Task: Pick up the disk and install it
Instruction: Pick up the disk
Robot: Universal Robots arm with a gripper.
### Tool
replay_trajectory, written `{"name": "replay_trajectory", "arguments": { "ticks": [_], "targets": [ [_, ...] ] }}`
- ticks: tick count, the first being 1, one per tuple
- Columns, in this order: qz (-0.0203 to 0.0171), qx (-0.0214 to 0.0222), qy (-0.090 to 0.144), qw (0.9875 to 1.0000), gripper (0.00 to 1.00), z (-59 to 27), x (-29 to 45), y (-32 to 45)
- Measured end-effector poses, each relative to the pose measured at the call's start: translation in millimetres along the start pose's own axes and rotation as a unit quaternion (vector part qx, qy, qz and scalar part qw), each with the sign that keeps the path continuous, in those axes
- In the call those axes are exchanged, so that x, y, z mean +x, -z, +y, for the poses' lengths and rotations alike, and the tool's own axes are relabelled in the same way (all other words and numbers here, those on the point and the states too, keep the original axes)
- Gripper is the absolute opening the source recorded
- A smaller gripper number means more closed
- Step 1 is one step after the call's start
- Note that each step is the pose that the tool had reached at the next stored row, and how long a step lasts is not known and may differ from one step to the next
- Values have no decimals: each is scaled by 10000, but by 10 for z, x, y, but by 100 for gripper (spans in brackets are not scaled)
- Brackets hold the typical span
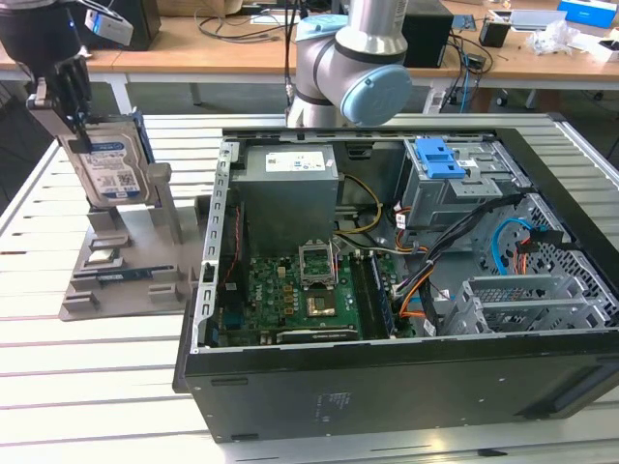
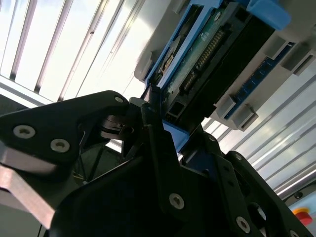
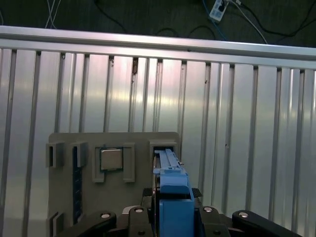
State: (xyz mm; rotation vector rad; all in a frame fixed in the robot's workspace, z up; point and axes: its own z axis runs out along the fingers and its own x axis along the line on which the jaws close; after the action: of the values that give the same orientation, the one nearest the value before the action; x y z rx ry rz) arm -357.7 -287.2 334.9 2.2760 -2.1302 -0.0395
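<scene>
The disk (image 1: 109,166) is a silver hard drive with a white-and-blue label in a blue plastic frame. It stands on edge at the exterior view's left, over the upright holder of a grey stand (image 1: 126,285). My gripper (image 1: 79,130) comes down from above and is shut on the disk's upper edge. In the first wrist view the blue frame (image 3: 173,190) sits between my gripper's (image 3: 173,217) black fingers, with the stand's slot (image 3: 164,146) just beyond it. The second wrist view shows the disk's underside and connector (image 2: 205,57) held in the gripper (image 2: 157,121).
An open computer case (image 1: 387,377) lies at centre and right, with a metal drive cage and its blue latch (image 1: 437,157) at the back. A small silver chip (image 1: 103,257) (image 3: 111,159) rests on the stand. The arm's base (image 1: 353,58) stands behind the case.
</scene>
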Motion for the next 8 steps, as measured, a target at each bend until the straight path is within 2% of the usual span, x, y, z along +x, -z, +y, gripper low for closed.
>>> {"name": "replay_trajectory", "arguments": {
  "ticks": [2, 8],
  "targets": [
    [0, 0, 0, 10000, 37, 1, 0, 30],
    [0, 0, 0, 10000, 37, 6, -1, 184]
  ]
}}
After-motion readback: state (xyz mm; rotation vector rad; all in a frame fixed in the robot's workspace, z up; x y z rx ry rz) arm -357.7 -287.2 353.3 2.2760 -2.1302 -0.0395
